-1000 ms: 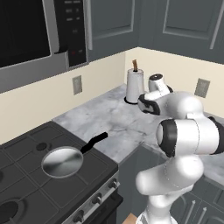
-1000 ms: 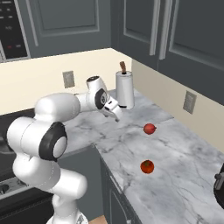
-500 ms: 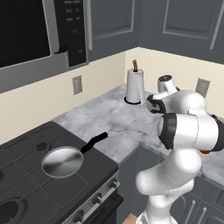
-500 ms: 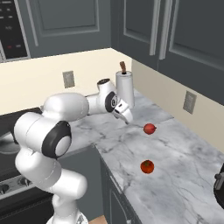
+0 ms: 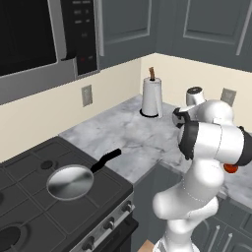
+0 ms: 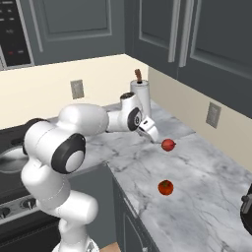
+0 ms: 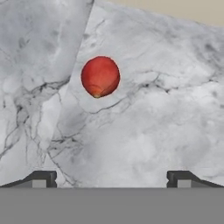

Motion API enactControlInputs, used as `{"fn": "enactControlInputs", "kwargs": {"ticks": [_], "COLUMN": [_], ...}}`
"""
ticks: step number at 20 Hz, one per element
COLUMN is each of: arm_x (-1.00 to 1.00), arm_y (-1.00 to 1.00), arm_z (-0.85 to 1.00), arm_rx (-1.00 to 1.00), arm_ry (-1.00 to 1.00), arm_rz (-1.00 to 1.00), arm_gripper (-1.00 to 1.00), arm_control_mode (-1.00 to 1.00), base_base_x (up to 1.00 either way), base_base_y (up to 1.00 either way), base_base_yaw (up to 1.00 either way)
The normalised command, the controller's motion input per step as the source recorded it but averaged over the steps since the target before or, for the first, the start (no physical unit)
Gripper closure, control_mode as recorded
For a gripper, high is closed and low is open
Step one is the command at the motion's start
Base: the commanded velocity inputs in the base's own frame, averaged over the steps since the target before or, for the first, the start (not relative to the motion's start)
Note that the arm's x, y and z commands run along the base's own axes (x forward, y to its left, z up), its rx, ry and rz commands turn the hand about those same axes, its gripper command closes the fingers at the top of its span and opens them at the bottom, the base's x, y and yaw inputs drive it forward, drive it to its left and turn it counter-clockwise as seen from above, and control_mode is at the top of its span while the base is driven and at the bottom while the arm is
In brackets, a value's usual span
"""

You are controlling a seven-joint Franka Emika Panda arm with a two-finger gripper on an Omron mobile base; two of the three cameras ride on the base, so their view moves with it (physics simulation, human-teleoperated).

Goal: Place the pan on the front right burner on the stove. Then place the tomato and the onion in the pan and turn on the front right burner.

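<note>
The silver pan (image 5: 70, 182) with its black handle (image 5: 106, 160) lies on the front right part of the black stove (image 5: 29, 216); the front right burner is hidden beneath it. My gripper (image 6: 150, 132) hangs open over the marble counter, just left of the dark red onion (image 6: 168, 144). In the hand view the onion (image 7: 100, 76) lies ahead and a little left of my gripper (image 7: 111, 179), with nothing between the fingertips. The orange-red tomato (image 6: 166, 187) rests nearer the counter's front and peeks out as the tomato (image 5: 229, 168) behind my arm.
A paper towel roll (image 6: 140, 93) stands in the back corner of the counter (image 6: 206, 197). A microwave (image 5: 39, 39) hangs above the stove. Knobs (image 5: 106, 226) line the stove's front panel. A dark object (image 6: 246, 211) sits at the counter's right edge.
The arm has swung right across the counter, from near the paper towel roll to beside the onion. The jaws have stayed open.
</note>
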Motion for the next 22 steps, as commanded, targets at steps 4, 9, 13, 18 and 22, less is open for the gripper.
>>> {"fn": "enactControlInputs", "kwargs": {"ticks": [4,9,13,18,22], "arm_x": [0.15,0.21,0.3,0.21,0.23], "arm_y": [-0.26,-0.2,-0.28,-0.27,-0.22], "arm_z": [-0.18,-0.17,-0.07,-0.1,-0.14], "arm_rx": [0.0,0.0,0.0,0.0,0.0], "arm_ry": [-0.05,-0.06,-0.05,-0.01,0.0], "arm_rz": [0.0,0.0,0.0,-0.01,-0.01], "arm_gripper": [-1.0,-1.0,-1.0,-1.0,-1.0], "arm_control_mode": [-1.0,-1.0,-1.0,-1.0,-1.0], "base_base_x": [0.0,0.0,0.0,0.0,0.0], "base_base_y": [0.0,0.0,0.0,0.0,0.0], "base_base_yaw": [0.0,0.0,0.0,0.0,0.0]}}
